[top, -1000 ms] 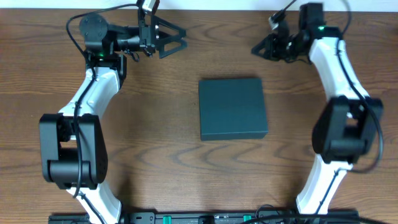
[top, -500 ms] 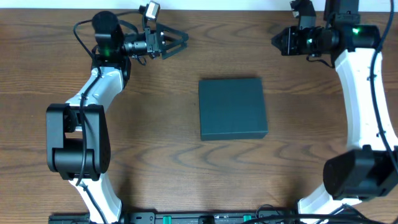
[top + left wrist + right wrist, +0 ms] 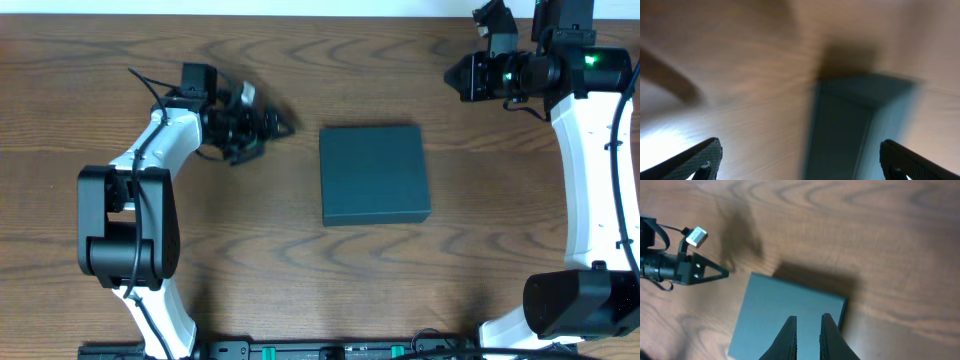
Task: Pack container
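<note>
Between my two grippers, on the wooden table [image 3: 250, 250], sits the container [image 3: 375, 175], a dark teal square box with its lid down. My left gripper [image 3: 275, 123] hovers just off the box's left edge, fingers spread wide and holding nothing; its wrist view is blurred, with the box ahead. My right gripper [image 3: 455, 77] hangs beyond the box's far right corner, its fingers [image 3: 788, 339] nearly together with a narrow gap, holding nothing.

Brown wood-grain table [image 3: 270, 260] fills the view, w/ a pale strip along far edge.
</note>
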